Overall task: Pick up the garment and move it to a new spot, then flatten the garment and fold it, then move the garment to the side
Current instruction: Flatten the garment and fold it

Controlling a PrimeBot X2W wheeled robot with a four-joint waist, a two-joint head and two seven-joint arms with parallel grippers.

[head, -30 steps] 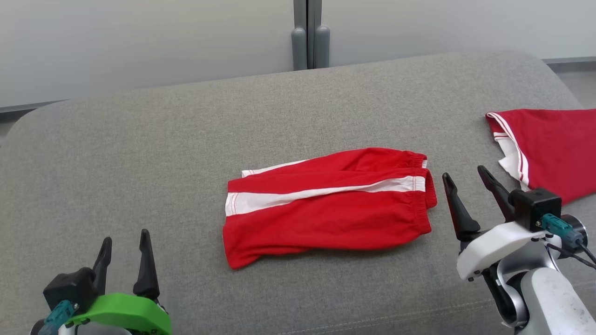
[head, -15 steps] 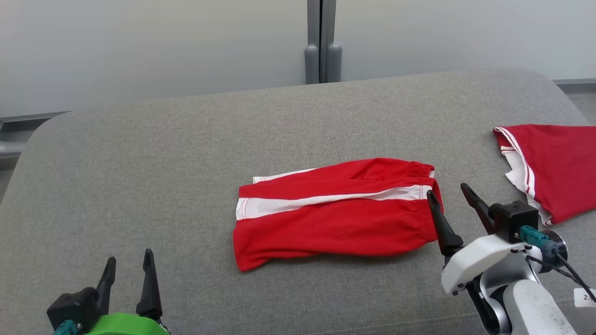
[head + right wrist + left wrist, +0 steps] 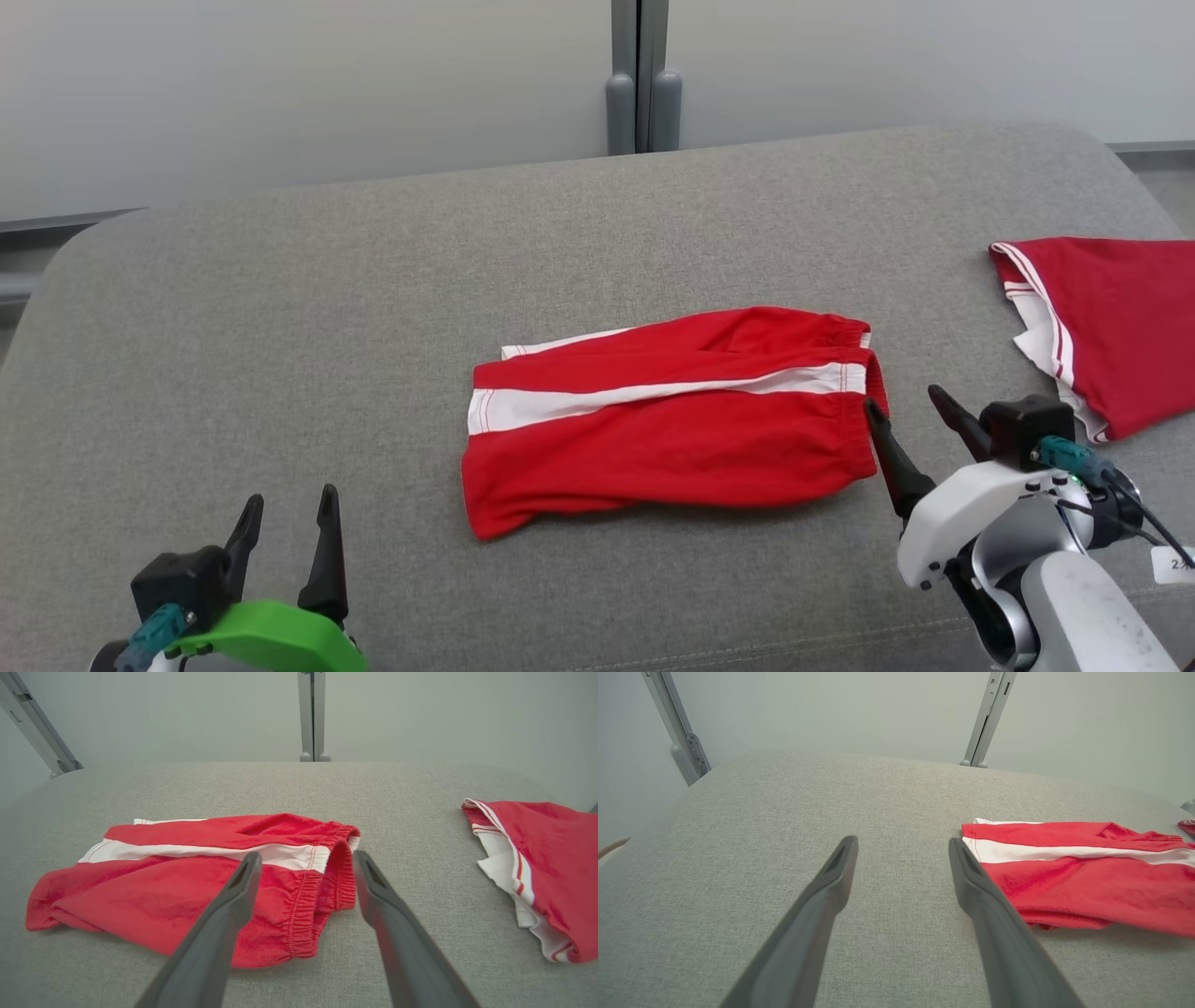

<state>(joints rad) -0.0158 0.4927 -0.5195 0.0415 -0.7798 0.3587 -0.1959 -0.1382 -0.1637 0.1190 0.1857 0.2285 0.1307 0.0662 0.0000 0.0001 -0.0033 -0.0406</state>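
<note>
A pair of red fabric shorts with a white side stripe (image 3: 672,420) (image 3: 1087,882) (image 3: 187,896) lies folded flat near the middle of the grey fabric-covered padded surface (image 3: 373,280), a little toward its right half. The long axis runs left to right, roughly parallel to the front edge. The gathered elastic waistband points toward the right edge and the leg hems point toward the left edge. The white stripe follows that same axis, rising slightly toward the far edge at the waistband end.

The right claw (image 3: 904,399) (image 3: 307,855) is spread wide and grips nothing. It sits at the waistband end. In the right wrist view one finger lies over the red cloth and the other over bare grey fabric just beside it. Whether a fingertip touches the cloth cannot be told.

The left claw (image 3: 289,499) (image 3: 902,841) is also spread wide and empty, near the front left corner, apart from the hems.

A second red garment with white trim (image 3: 1120,327) (image 3: 551,858) lies at the right edge, apart from the shorts. A grey metal post (image 3: 639,84) stands behind the far edge against a pale wall.
</note>
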